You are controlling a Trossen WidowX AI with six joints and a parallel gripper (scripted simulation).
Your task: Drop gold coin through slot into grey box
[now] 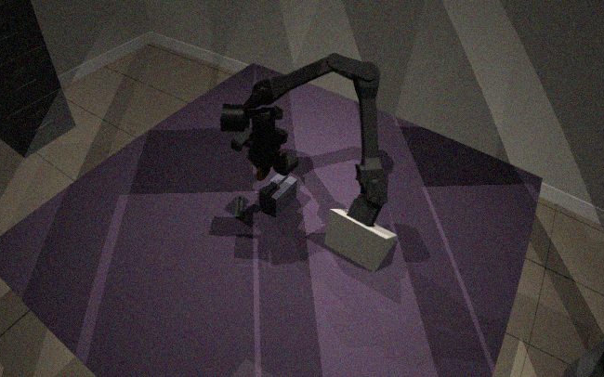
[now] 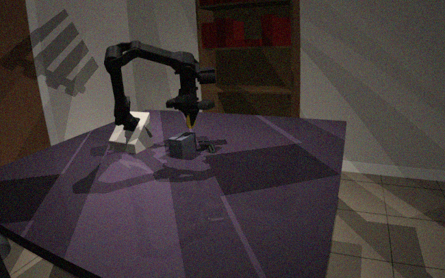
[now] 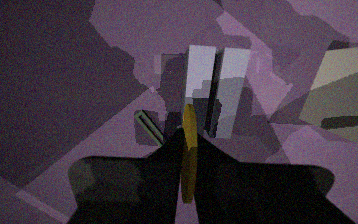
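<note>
The gold coin (image 1: 260, 175) (image 2: 189, 123) (image 3: 189, 155) is edge-on between the fingertips of my gripper (image 1: 262, 169) (image 2: 191, 119) (image 3: 184, 132), which is shut on it. Coin and fingers are above the lid's height, with a gap below them in the exterior view. The grey box (image 1: 270, 204) (image 2: 183, 148) (image 3: 200, 67) stands below. In the wrist view its dark slot (image 3: 214, 90) runs up the lid, right of the coin and slightly tilted against it. The dark-green holder (image 1: 239, 206) (image 2: 211, 148) (image 3: 149, 127) is empty beside the box.
The white wedge-shaped arm base (image 1: 359, 245) (image 2: 143, 129) (image 3: 345, 92) stands on the purple table (image 1: 192, 290) (image 2: 269, 220), on the box's other side from the holder. Strong shadows cross the table and part of the lid.
</note>
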